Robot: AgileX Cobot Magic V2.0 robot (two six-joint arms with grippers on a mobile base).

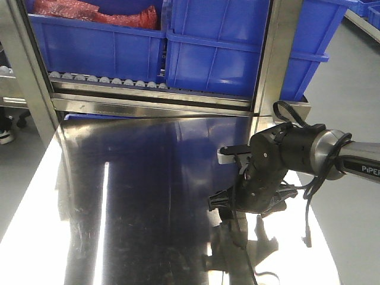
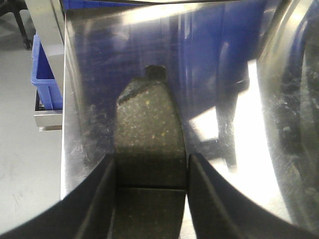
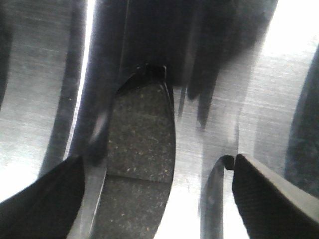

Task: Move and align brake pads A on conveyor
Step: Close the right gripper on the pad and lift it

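Brake pads A (image 2: 149, 129) show as two dark, speckled pads against the steel tabletop (image 2: 239, 124). Nearest your left wrist camera, the first pad (image 2: 149, 114) runs lengthwise close to the tabletop's left edge, a thin groove crossing it between the fingers (image 2: 94, 204) of the left gripper (image 2: 152, 157). Both fingers press on the pad's long sides, so this gripper is clamped on it. The pad rides well clear of the tabletop. A black tab (image 2: 154, 72) juts from its far end, and off the tabletop's left edge a blue bin (image 2: 45, 74) stands above grey floor (image 2: 20, 149).

Your right wrist camera puts the second pad (image 3: 142, 149) flat against the tabletop inside the right gripper (image 3: 157, 159), whose jaws stand wide apart: the pad sits just beside one finger (image 3: 40, 199), well apart from the other (image 3: 274, 199), and is held by neither.

In the front camera, that gripper hangs low over the right side of the tabletop, its black arm (image 1: 297, 154) reaching in from beyond the tabletop's right edge; the pad beneath is lost in dark reflections. Along the tabletop's far edge runs a rail of small rollers (image 1: 107, 79). Above and behind it sit more blue bins (image 1: 95, 44), one holding something red (image 1: 89, 12), and a steel post (image 1: 270, 53) rises at the tabletop's far right.
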